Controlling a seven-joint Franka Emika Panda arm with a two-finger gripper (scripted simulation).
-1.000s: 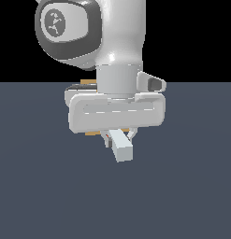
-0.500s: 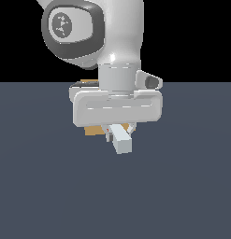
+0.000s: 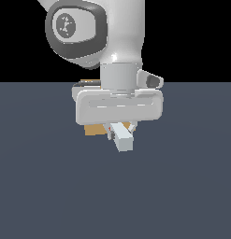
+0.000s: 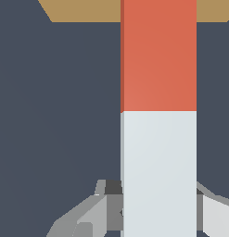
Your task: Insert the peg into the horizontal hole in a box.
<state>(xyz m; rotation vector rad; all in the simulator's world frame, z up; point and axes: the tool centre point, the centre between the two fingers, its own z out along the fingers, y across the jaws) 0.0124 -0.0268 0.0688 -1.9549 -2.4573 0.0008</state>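
In the exterior view the peg's [image 3: 122, 136] whitish end points toward the camera, held off the dark surface [image 3: 51, 196]. The end effector [image 3: 119, 130] hangs straight down from the arm [image 3: 119, 42], its fingers [image 4: 99, 210] clamped on the white half. In the wrist view the orange-red half runs forward toward the tan box [image 4: 79, 10] beyond; the hole is hidden.

Peg [image 4: 158, 115] (pincer-held [image 3: 118, 132]) before box [image 4: 83, 10].

Seemingly a bare simulated scene: flat grey floor [image 3: 42, 196], black backdrop [image 3: 196, 37].
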